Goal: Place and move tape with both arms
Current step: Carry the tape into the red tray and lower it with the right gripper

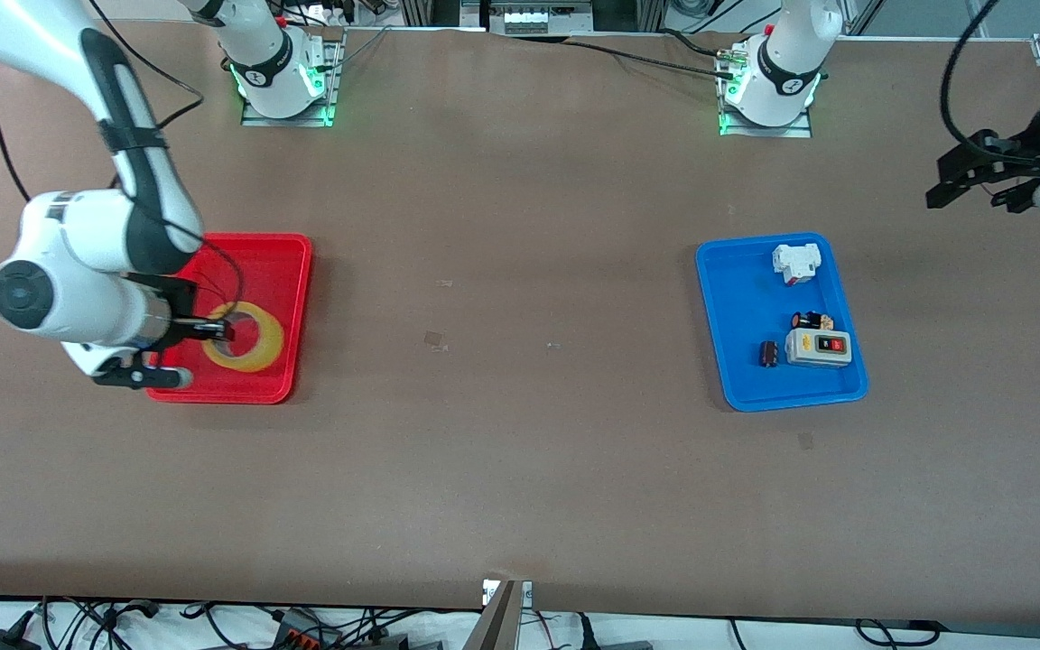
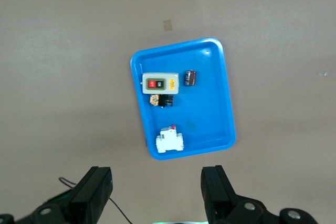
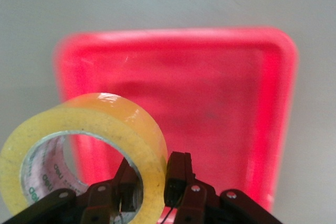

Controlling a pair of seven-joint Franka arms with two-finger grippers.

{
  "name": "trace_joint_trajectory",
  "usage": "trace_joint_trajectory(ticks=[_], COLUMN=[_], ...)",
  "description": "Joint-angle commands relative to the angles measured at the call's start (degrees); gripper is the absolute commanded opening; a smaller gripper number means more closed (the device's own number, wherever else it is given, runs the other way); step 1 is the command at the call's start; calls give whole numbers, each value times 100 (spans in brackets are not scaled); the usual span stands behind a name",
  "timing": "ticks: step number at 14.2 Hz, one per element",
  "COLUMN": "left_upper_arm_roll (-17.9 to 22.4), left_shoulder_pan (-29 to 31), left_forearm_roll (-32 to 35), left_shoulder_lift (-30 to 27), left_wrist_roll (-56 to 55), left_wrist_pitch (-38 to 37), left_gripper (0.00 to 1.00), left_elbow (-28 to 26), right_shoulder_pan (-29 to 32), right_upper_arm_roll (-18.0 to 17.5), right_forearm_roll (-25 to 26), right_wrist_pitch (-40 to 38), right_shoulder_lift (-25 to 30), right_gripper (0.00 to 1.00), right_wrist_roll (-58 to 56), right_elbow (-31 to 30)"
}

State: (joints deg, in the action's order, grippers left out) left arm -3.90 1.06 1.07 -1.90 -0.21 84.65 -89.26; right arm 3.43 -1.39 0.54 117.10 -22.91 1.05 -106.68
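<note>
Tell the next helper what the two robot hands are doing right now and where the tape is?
Right gripper: shut on the wall of the tape, one finger inside the hole, over the red tray.
Left gripper: open, waiting in the air near the left arm's end of the table.
Blue tray holds the grey switch box and small parts.
Done: tape gripped.
Left: carrying the tape out of the red tray; the left arm has no part in it yet.
</note>
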Motion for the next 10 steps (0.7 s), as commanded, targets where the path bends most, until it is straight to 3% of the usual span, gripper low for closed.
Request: trace_joint_trajectory(ticks=[1,3,5,10], left_upper_arm_roll=[21,91,258,250], left_shoulder_pan=[18,18,-44,53], left_forearm_roll=[-282,-283,-283,-301], left_shoulder_lift=[-73,-73,-56,-21], left_wrist_roll=[-173,-164,-164,-182], left_wrist_pitch=[-80,-80,-80,-89], left_gripper=[100,100,100,100], left_elbow=[76,76,84,84], right_shoulder_pan=[97,132,185,255], right_upper_arm_roll=[-125,-125,-125,-125], right_forearm_roll=[235,490,508,508], right_wrist_pitch=[173,583,893,1367], right_shoulder_lift=[331,296,304,225], right_gripper=[0,0,0,1], right_wrist_roll=[-96,-96,-96,-96], right_elbow=[-678,-950,-1101,-1372])
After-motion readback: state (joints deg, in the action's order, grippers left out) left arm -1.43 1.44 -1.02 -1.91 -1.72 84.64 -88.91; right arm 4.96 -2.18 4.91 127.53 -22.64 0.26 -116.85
